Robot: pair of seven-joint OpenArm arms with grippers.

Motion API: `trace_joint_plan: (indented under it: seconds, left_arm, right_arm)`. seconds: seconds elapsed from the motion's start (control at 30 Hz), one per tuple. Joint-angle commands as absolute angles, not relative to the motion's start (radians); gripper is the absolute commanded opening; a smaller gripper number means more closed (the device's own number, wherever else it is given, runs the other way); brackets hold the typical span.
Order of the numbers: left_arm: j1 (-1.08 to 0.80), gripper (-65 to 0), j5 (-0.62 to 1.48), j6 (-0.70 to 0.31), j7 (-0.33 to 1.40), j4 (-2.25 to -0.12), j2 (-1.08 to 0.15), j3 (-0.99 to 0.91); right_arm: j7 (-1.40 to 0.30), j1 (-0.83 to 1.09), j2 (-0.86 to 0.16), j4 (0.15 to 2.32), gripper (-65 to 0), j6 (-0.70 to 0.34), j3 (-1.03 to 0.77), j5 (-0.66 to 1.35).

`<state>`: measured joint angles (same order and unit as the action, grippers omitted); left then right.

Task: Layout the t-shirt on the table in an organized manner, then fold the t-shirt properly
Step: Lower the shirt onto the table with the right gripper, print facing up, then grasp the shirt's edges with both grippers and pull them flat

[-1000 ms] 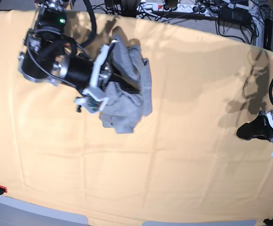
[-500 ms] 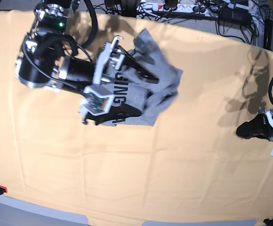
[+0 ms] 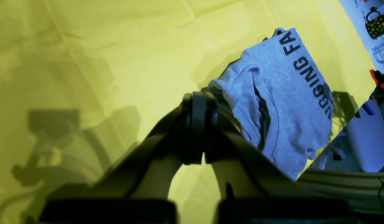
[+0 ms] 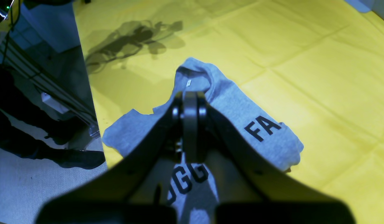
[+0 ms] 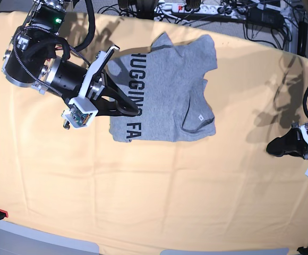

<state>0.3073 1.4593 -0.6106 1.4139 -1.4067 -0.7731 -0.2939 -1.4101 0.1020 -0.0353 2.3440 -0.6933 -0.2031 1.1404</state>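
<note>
Dropped from the right gripper (image 5: 135, 111), the t-shirt (image 5: 167, 90) lies rumpled on the table (image 5: 159, 186); both jaws closed, empty.

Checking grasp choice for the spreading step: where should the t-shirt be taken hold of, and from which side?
Probably the folded-over collar flap of the t-shirt, at its edge near the neck label, approached from above on the left gripper's side; that raised fold offers a pinchable edge.
</note>
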Motion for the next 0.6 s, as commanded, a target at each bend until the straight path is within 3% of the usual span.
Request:
trace_joint_plan:
  seconds: [0.0,0.2,0.37,0.57]
  left_arm:
    - [0.326,-65.0,1.484,-0.613,1.396,-1.429,-0.796,-0.304]
    - [0.323,-65.0,1.484,-0.620,1.396,-1.585,-0.795,-0.253]
    - [0.270,-65.0,1.484,-0.661,1.396,-1.808,-0.792,-0.192]
    - [0.104,-65.0,1.484,-0.696,1.396,-2.000,-0.682,-0.148]
  right_arm:
    - [-1.369,0.091,-0.036,2.356,-65.0,-0.698,-0.203,1.143]
    - [-1.271,0.058,-0.042,2.305,-65.0,-0.698,-0.190,1.035]
    - [-1.262,-0.044,-0.077,2.125,-65.0,-0.698,-0.109,0.962]
    - [-1.264,-0.168,-0.120,1.886,-65.0,-0.698,-0.015,0.905]
